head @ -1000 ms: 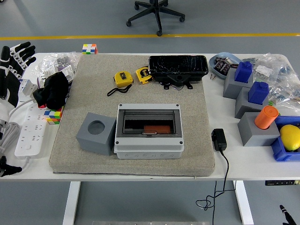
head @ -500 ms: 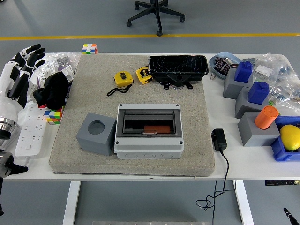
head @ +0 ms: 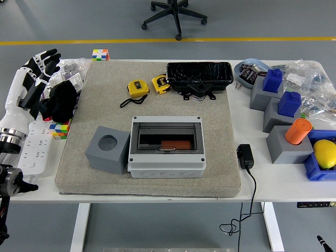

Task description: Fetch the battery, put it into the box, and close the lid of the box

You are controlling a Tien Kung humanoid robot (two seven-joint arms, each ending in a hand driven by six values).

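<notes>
The grey box [head: 167,163] stands on the beige mat [head: 210,121], near its front edge. Its dark tinted lid [head: 167,135] lies flat over the opening, and an orange-red flat piece [head: 176,144] shows inside. A black, plastic-wrapped block [head: 199,76] lies at the mat's far side. My left hand [head: 38,71], white and black, hovers at the table's left edge with fingers spread and holds nothing, far from both. Of my right arm only a black tip [head: 321,241] shows at the bottom right corner, below the table.
A grey cube with a round hole [head: 107,149] stands left of the box. Two yellow tape measures [head: 137,87] lie behind it. A black lump [head: 62,100], a power strip [head: 34,147] and colour cubes [head: 60,128] sit under my left hand. Grey blocks [head: 286,144] and a charger [head: 244,156] are at the right.
My left hand has moved right, toward the black lump at the mat's left edge. The box and the black block have not moved.
</notes>
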